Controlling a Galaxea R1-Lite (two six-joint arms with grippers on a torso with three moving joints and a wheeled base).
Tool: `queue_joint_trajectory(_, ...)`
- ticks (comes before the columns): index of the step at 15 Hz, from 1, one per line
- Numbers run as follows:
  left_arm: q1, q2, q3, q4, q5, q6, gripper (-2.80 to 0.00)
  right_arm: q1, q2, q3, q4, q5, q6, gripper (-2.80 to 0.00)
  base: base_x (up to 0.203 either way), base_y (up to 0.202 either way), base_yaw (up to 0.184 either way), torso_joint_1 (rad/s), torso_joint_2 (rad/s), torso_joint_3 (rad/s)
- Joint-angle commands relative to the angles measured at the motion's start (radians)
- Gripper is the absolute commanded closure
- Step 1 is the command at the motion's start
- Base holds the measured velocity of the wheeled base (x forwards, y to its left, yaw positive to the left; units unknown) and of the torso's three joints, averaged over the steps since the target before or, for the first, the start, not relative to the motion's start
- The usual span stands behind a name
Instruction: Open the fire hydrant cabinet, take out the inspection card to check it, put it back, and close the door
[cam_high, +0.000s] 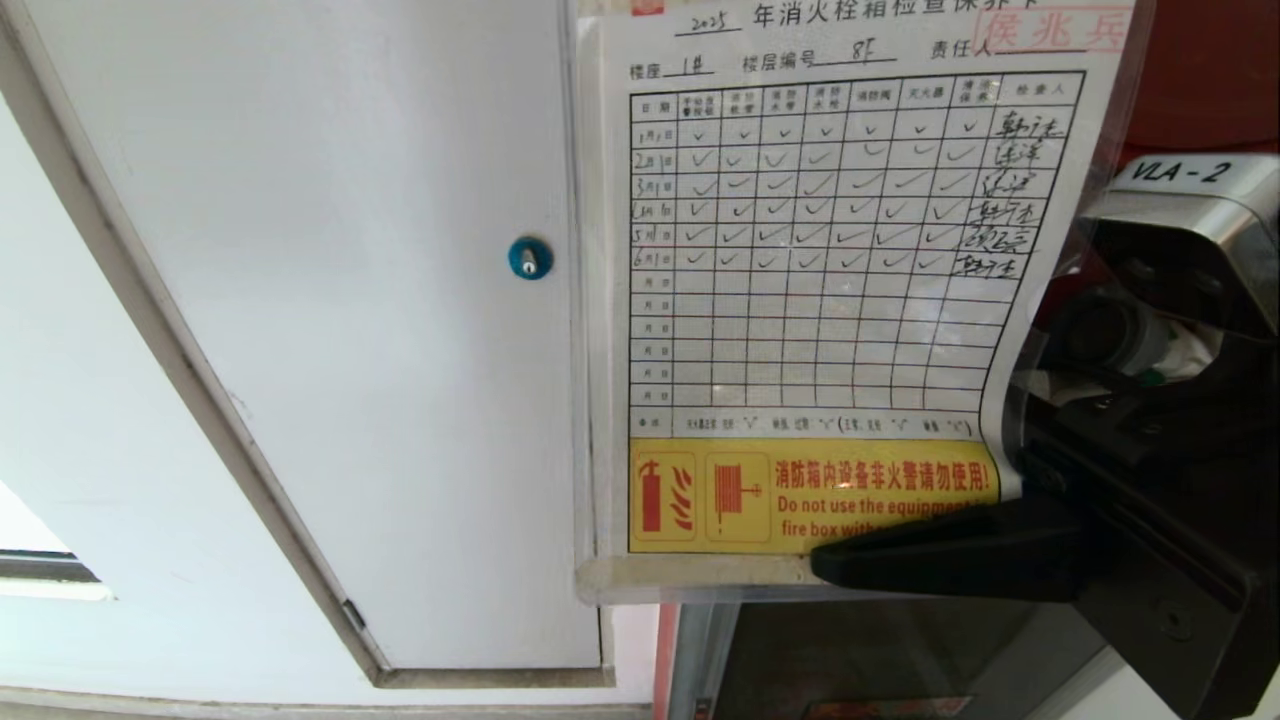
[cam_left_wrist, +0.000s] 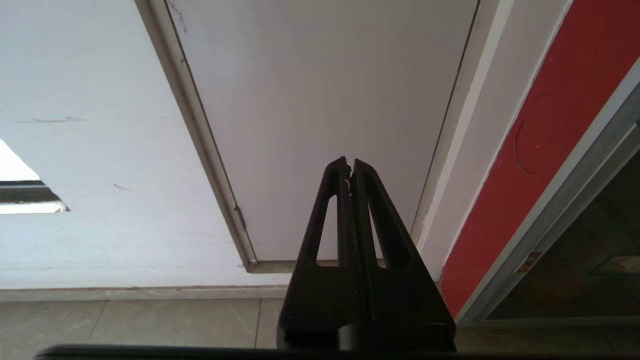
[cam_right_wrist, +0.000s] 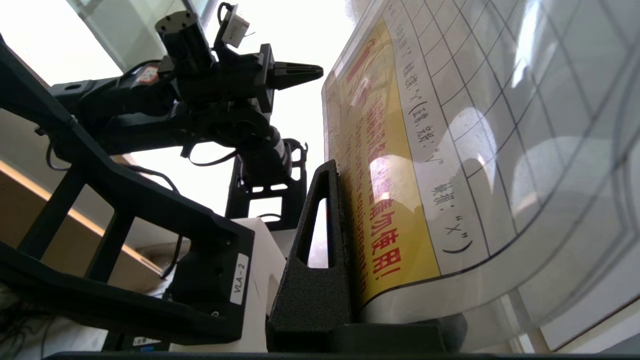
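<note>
The inspection card (cam_high: 820, 300), a white date-and-tick grid with a yellow strip of red fire icons in a clear sleeve, is held upright close in front of the head camera. My right gripper (cam_high: 840, 562) is shut on its lower right corner, and one black finger (cam_right_wrist: 325, 225) presses the yellow strip of the card (cam_right_wrist: 450, 150), which bows away. Behind the card's right edge shows red of the fire hydrant cabinet (cam_high: 1200, 70), and the cabinet's red side (cam_left_wrist: 540, 150) and silver frame show in the left wrist view. My left gripper (cam_left_wrist: 349, 165) is parked, shut and empty. The door is in view.
A white door (cam_high: 300, 300) with a blue round lock (cam_high: 529, 258) fills the left of the head view. A small dark glass panel (cam_high: 900, 650) with a red label sits below the card. Grey floor tiles (cam_left_wrist: 125, 325) lie under the left gripper.
</note>
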Motion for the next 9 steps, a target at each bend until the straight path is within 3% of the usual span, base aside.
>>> queue_joint_trajectory(1, 0.0, 0.001, 0.0, 0.0, 0.0, 0.0, 0.0, 0.027, 0.011, -0.016, -0.002, -0.012, -0.001, 0.0, 0.0, 0.0, 0.0, 0.0, 0.0, 0.0)
queue_joint_trajectory(9, 0.0, 0.001, 0.0, 0.0, 0.0, 0.001, 0.0, 0.032, 0.016, -0.017, -0.001, -0.014, 0.026, 0.0, 0.0, 0.0, 0.0, 0.0, 0.0, 0.0)
